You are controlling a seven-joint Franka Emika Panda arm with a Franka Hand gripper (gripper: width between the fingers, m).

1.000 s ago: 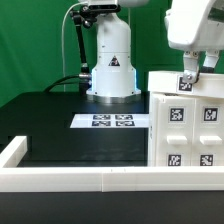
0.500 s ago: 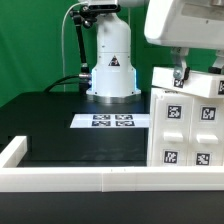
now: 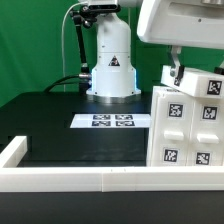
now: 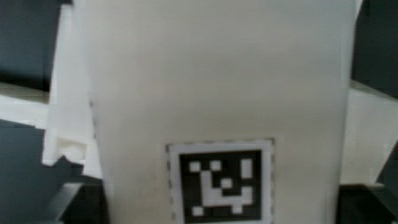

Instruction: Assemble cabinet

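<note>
Your cabinet [image 3: 190, 125], a tall white box with square tags, stands on the black table [image 3: 60, 125] at the exterior view's right, beside the marker board [image 3: 112, 121]. Your gripper [image 3: 172, 72] grips a separate white block on top of it. The jaws are more than half open. The wrist view is filled by a tagged white panel [image 4: 214, 90].

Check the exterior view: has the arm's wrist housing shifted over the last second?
Yes. The wrist housing has swung toward the exterior view's left, judged against the marker board, which stays put; it now hangs above the cabinet.
</note>
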